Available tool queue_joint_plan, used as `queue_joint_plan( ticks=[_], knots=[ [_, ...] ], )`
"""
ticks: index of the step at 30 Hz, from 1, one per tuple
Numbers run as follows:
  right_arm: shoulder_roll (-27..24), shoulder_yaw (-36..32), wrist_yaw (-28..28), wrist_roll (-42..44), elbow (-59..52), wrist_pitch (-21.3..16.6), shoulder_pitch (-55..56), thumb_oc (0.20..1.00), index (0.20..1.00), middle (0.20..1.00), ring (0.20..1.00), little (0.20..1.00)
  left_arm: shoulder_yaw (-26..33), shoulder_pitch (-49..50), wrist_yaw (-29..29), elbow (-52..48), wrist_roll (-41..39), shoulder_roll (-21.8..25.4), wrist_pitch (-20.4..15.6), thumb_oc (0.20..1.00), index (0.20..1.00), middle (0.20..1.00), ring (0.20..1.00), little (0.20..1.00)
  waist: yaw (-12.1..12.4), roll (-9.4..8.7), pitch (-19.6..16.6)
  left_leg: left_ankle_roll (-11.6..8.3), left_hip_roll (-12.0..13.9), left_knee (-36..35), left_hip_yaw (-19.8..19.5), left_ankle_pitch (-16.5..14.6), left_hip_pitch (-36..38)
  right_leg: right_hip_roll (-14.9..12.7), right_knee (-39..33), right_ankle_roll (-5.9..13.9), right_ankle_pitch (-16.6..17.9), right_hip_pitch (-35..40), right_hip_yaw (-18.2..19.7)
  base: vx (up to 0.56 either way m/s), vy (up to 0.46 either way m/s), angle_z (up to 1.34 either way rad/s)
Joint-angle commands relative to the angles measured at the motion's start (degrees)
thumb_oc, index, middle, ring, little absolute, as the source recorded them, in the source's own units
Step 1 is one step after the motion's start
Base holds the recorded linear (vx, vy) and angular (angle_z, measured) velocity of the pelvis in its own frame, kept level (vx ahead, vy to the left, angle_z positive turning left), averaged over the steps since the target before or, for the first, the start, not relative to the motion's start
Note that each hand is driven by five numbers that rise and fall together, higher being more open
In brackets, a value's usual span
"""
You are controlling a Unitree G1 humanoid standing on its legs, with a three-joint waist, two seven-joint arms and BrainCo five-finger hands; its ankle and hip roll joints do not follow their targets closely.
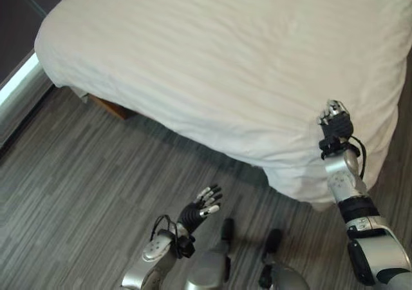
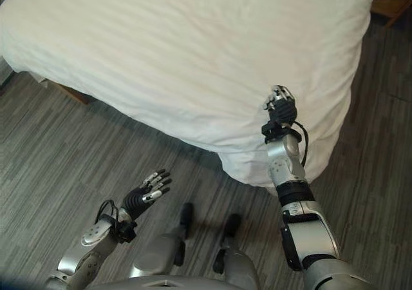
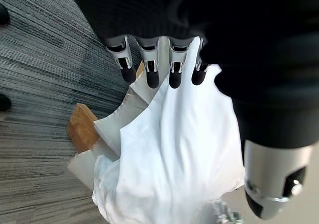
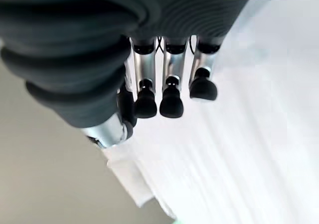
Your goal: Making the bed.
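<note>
right hand [image 1: 334, 119] at right, fingers curled, empty, above the white duvet [image 1: 225, 58]; left hand [image 1: 201, 207] open at the bottom, over the floor [image 1: 77, 193].

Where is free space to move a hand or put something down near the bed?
The grey floor left of the bed corner is bare, where the left hand hangs open. The white duvet top is broad and free. It is tight at the near corner, where the right hand is at the duvet's edge.

Nothing readable anywhere here, no text, labels or numbers on the white duvet [image 1: 212, 64] or the floor [image 1: 77, 193].
</note>
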Motion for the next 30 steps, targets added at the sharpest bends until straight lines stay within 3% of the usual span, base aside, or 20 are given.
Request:
queue_joint_plan(
  ticks=[1, 8, 12, 20, 29, 30],
  knots=[
    [-0.54, 0.06, 0.15, 2.72, -3.17, -3.59, -0.25, 0.200, 0.200, 0.200, 0.200, 0.200, 0.49, -0.17, 0.84, -3.44, -1.47, 1.23, -2.36, 1.000, 1.000, 1.000, 1.000, 1.000, -0.38, -2.73, -1.79, -0.87, -1.88, 0.35, -1.54, 0.64, -1.80, -1.37, 0.65, 4.35, -0.09, 1.91, 2.14, 0.00, 0.000, 0.00],
    [1.45, -5.41, 0.99, 5.10, 11.27, -1.67, 8.23, 0.200, 0.200, 0.200, 0.200, 0.200, 1.23, -1.02, 1.32, -2.15, -1.23, -0.32, -2.80, 1.000, 1.000, 1.000, 1.000, 1.000, -1.70, -1.91, -0.93, -0.76, -2.24, 0.35, -1.69, 0.51, -2.12, -1.56, 0.65, 4.34, -0.22, 1.52, 2.15, 0.01, 0.007, 0.04],
    [2.57, -6.03, 3.78, 1.70, 22.02, 3.23, 16.68, 0.200, 0.200, 0.200, 0.200, 0.200, 1.91, -1.09, 1.13, -1.97, -0.07, -1.64, -2.93, 1.000, 1.000, 1.000, 1.000, 1.000, -3.01, -1.78, -0.45, -0.74, -2.13, 0.35, -1.25, 0.02, -1.60, -1.56, 0.65, 4.36, -0.54, 1.84, 2.50, 0.02, 0.006, -0.02],
    [3.36, -10.63, 5.55, -2.23, 28.87, 6.17, 28.65, 0.200, 0.200, 0.200, 0.200, 0.200, 4.70, 0.47, 1.30, -2.61, -0.49, -3.12, -2.98, 1.000, 1.000, 1.000, 1.000, 1.000, -6.65, -1.88, -0.15, -0.64, -2.17, 0.35, -0.17, -0.37, -0.53, -1.54, 0.73, 4.22, -0.38, 2.19, 3.52, 0.01, 0.006, -0.09],
    [-0.46, -17.06, 4.29, 2.32, 25.64, 3.80, 28.63, 0.200, 0.200, 0.200, 0.200, 0.200, 5.30, -0.18, 1.58, -2.50, -0.54, -2.64, -3.29, 1.000, 1.000, 1.000, 1.000, 1.000, -8.55, -1.42, -0.67, -0.85, -1.99, 0.35, 1.04, -0.91, 0.39, -1.53, 0.65, 4.34, -0.64, 2.41, 4.45, 0.01, 0.015, -0.13],
    [-4.32, -22.34, 2.99, 4.57, 22.30, 1.21, 29.04, 0.200, 0.200, 0.200, 0.200, 0.200, 5.86, -0.30, 1.56, -2.24, -0.55, -2.03, -3.15, 1.000, 1.000, 1.000, 1.000, 1.000, -9.62, -1.92, -1.48, -0.92, -1.80, 0.35, 1.39, -1.26, 0.74, -1.37, 0.65, 4.39, -0.89, 2.68, 4.81, 0.02, -0.002, -0.09]
  ],
)
